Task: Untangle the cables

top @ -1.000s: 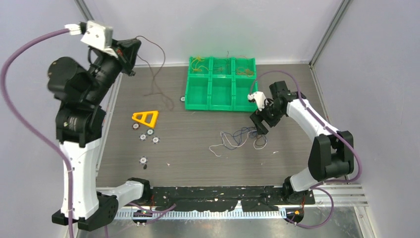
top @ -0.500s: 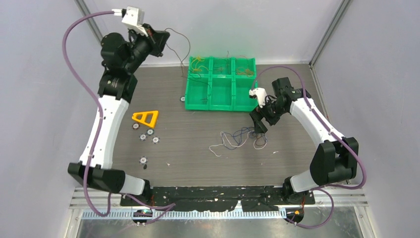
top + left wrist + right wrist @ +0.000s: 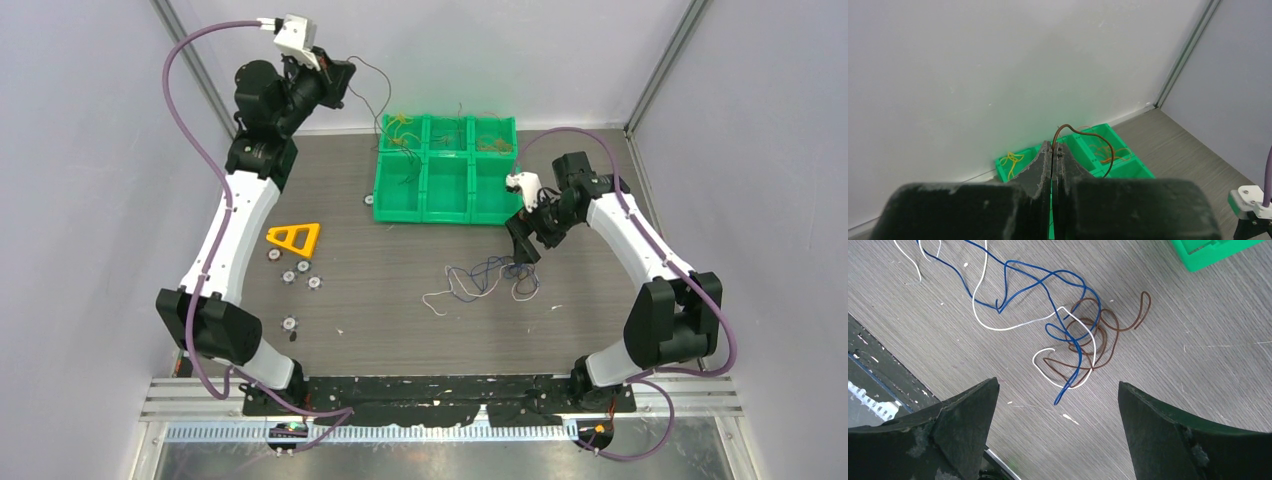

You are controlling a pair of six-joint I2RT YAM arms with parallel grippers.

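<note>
Top external view: my left fingers [image 3: 1040,165], closed on one brown cable [image 3: 1067,126], have travelled from the far left to near the green bin [image 3: 445,213]. My right fingers [image 3: 968,410] have spread wide and empty above the tangle [image 3: 1079,335] left on the tabletop [image 3: 1173,365]; I judge one cable is freed

blue, white and brown cables [image 3: 1079,336], green bin [image 3: 440,214], orange triangle [image 3: 311,238]

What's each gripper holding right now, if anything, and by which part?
The left gripper pinches a brown cable between its fingertips, apparently partway along its length. The right gripper, open above the tangle, holds nothing.
</note>
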